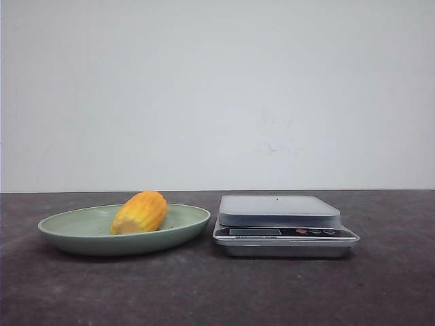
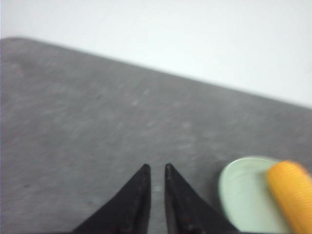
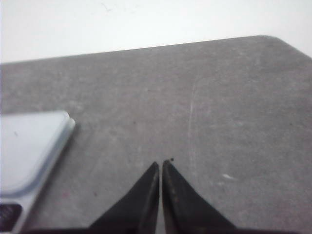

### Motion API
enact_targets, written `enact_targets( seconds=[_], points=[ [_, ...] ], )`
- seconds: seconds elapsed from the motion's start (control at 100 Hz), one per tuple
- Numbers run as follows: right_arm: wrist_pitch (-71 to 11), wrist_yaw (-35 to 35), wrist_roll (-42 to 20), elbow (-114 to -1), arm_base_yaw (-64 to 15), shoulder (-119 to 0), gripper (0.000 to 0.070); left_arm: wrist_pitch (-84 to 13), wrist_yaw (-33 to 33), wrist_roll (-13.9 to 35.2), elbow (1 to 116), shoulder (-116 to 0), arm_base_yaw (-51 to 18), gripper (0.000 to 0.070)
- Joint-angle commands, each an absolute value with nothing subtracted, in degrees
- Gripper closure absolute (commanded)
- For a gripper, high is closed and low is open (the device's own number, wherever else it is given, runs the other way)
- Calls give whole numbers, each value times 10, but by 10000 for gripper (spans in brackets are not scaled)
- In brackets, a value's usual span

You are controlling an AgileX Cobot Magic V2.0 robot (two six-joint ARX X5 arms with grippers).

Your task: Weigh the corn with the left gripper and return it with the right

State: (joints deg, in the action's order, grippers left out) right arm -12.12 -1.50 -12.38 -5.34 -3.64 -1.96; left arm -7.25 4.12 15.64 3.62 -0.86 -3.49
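A plain white wall (image 1: 217, 95) fills the upper half of the front view, and below it runs a dark grey bench (image 1: 217, 292) with a mottled surface.

One corn (image 1: 140, 212) piece, yellow-orange with a paler end toward the lower left, lies left of centre in the front view. It rests on its side in a single shallow pale green plate (image 1: 75, 231), a little right of the plate's middle. In the left wrist view the corn shows blurred at the lower right corner of the frame, lying on the plate's far side.

Just right of the plate, close to it but apart, stands one silver kitchen scale (image 1: 282, 224) with a flat bare weighing top. Its front panel carries a small display and a few round buttons, some reddish. There is small print on the panel, too fine to read, and no brand can be made out.

Two pincers show, one in each wrist view; neither appears in the front view. The left pincer (image 2: 156, 168) hangs over bare bench with its two black points nearly together, only a narrow gap between them, holding nothing. The corn lies off to its right in that frame, well apart from the points. The right pincer (image 3: 161, 165) has its points drawn together, almost touching, over bare bench. The scale's corner sits at the left edge of that frame.
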Motion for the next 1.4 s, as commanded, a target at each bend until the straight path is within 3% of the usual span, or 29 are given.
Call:
enact_targets(
  seconds=[0.0, 0.22, 0.26, 0.3, 0.35, 0.38, 0.4, 0.68, 1.02, 1.39],
  points=[
    [-112, -14, -185, -101, -37, -41, 697, -74, 33, 198, 79, -30, -34, 685],
    [-132, 19, -171, -250, -37, -203, 697, -84, 25, 194, 246, -180, -34, 684],
    [-138, 30, -167, -277, -37, -232, 679, -90, 14, 183, 279, -209, -34, 646],
    [-144, 42, -164, -302, -37, -258, 578, -100, 0, 178, 312, -238, -34, 523],
    [-148, 61, -159, -330, -37, -286, 369, -118, -19, 175, 349, -270, -34, 325],
    [-149, 69, -156, -344, -37, -302, 260, -127, -29, 173, 368, -289, -34, 272],
    [-150, 74, -156, -353, -37, -311, 228, -132, -36, 172, 380, -301, -34, 269],
    [-210, 121, -119, -462, -57, -399, 234, -137, -75, 172, 438, -447, -97, 278],
    [-228, 120, -111, -510, -99, -437, 234, -30, -5, 176, 438, -680, -247, 275],
    [-233, 117, -112, -510, -100, -437, 234, 30, 60, 198, 448, -854, -322, 223]
  ],
)
